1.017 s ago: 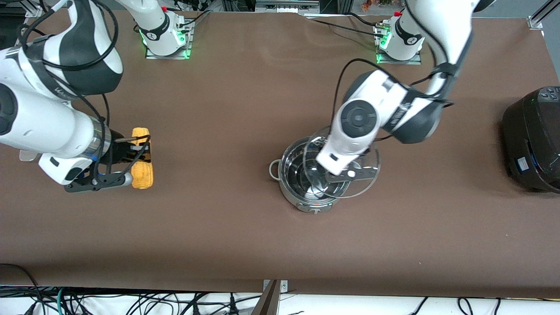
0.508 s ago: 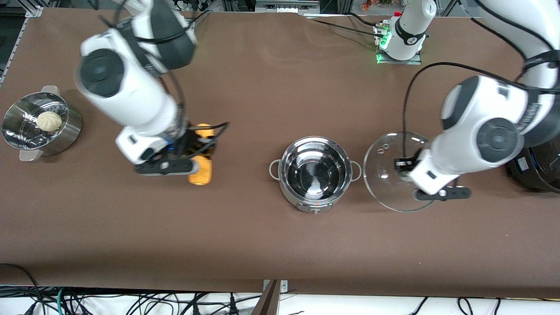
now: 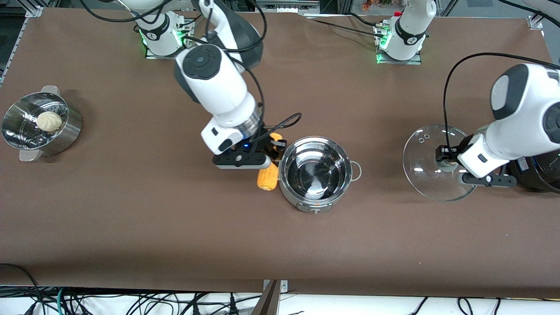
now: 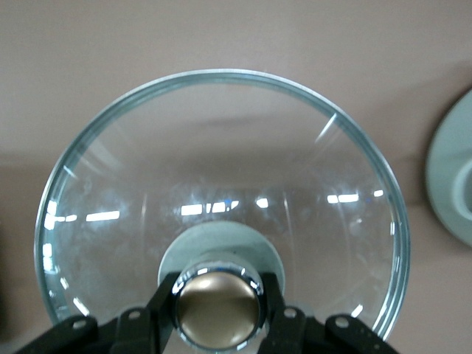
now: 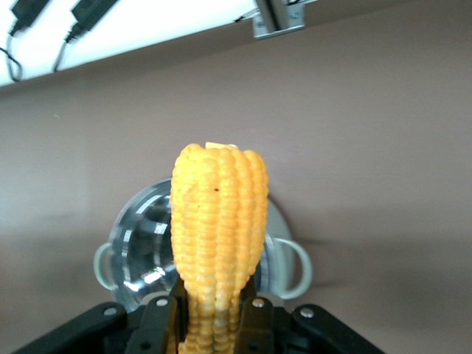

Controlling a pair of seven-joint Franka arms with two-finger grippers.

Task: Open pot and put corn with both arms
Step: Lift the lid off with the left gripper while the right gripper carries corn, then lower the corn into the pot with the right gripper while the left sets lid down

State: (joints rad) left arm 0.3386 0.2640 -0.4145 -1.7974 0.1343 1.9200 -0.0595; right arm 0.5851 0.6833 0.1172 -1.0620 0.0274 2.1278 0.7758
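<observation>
A shiny round stainless-steel pot [image 3: 315,174] stands uncovered near the middle of the brown table, its mirror-like inside empty and a small loop handle showing on each side. Its clear round glass lid [image 3: 431,164] is off and held in the air by its tan knob [image 4: 219,308], tilted, over the table toward the left arm's end and well apart from the pot. A short yellow-orange corn cob [image 3: 268,176] with neat rows of kernels is gripped around its middle and carried in the air, just beside the pot's rim on the side toward the right arm's end. In the right wrist view the cob [image 5: 219,240] juts out over the pot.
</observation>
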